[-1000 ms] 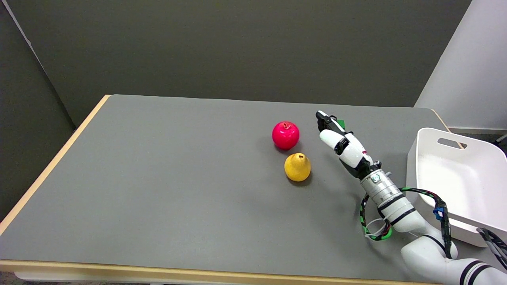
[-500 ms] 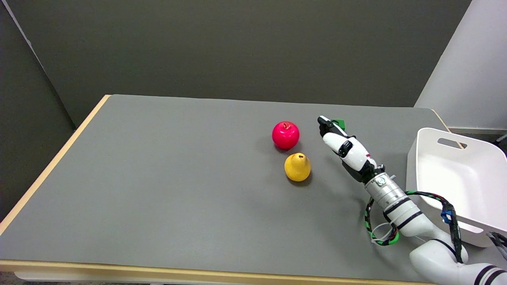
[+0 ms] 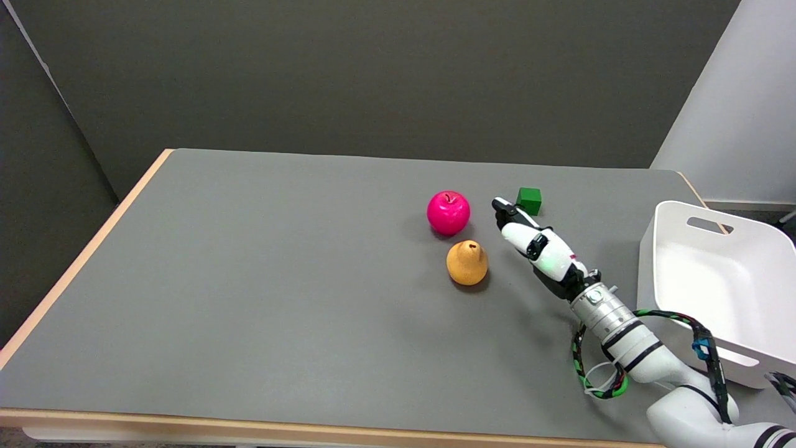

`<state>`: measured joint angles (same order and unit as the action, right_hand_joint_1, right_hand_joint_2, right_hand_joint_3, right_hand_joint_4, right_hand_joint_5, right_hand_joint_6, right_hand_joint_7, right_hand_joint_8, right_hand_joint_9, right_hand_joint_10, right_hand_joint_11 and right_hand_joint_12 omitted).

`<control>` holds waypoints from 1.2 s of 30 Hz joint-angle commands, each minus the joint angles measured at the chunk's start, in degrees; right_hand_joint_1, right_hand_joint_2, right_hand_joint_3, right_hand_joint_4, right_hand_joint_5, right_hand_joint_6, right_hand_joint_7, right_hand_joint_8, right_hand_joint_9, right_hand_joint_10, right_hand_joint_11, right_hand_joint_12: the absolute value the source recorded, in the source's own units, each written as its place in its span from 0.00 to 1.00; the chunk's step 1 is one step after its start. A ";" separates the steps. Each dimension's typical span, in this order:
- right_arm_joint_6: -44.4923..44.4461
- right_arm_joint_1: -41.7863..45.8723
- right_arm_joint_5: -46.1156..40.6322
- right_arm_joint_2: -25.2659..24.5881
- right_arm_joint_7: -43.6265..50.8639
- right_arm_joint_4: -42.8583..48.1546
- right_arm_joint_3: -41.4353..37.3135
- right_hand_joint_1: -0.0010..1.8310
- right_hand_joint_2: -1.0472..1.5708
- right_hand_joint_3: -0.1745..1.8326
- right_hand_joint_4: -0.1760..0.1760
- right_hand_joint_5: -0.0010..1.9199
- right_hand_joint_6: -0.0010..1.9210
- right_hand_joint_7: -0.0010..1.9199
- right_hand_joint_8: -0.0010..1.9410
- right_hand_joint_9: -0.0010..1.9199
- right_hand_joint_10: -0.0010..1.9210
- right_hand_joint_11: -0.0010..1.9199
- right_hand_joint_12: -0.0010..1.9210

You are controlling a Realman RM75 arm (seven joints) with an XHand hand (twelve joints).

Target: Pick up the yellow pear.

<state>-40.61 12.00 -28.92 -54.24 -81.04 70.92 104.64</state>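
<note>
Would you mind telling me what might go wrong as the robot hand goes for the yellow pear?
The robot hand is empty, right of the yellow pear. The red apple sits just behind the pear, so a sweep could knock it away. The small green cube lies near the fingertips and might get bumped. The round pear may roll.

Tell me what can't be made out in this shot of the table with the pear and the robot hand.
- Right hand, head view: seen from the back, so its palm and how its fingers are curled are hidden.
- White bin: its right part is cut off by the picture's edge.
- Yellow pear and red apple: undersides hidden by their own bodies.
- Green cube: far faces hidden.
</note>
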 commanded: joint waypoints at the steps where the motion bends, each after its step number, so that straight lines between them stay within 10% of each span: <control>1: -0.15 -2.71 1.98 -1.69 -0.03 -3.66 2.74 0.09 0.70 0.52 0.24 0.00 0.11 0.00 0.00 0.00 0.00 0.00 0.00; 36: 1.47 -13.18 5.33 -6.28 -0.09 -12.32 5.79 0.08 0.69 0.53 0.33 0.02 0.14 0.00 0.04 0.00 0.00 0.00 0.00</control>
<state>-39.70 3.90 -25.28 -58.78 -81.07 62.40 108.07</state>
